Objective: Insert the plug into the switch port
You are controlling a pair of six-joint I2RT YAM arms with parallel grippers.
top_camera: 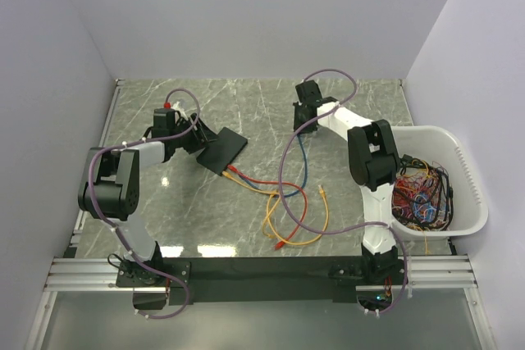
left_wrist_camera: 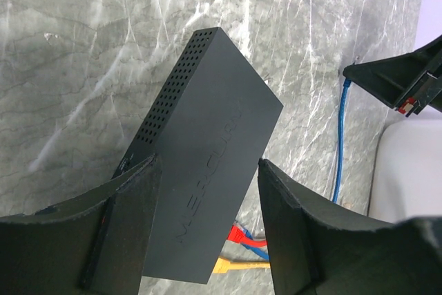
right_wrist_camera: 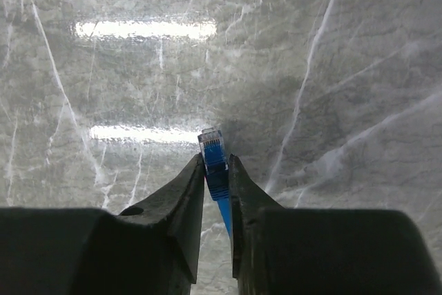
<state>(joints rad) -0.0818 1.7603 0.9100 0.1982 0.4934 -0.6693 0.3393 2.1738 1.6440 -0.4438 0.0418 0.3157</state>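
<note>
**A:** Two arms: what is each one holding?
**B:** Your left jaws are open around the switch point(left_wrist_camera: 207, 122), left of centre on the counter point(left_wrist_camera: 69, 67). Your right jaws pinch the blue plug point(right_wrist_camera: 212, 144), well apart from the switch.
**A:** Other cables?
**B:** A red plug point(left_wrist_camera: 238, 234) and a yellow plug point(left_wrist_camera: 224, 265) sit at its edge.
</note>
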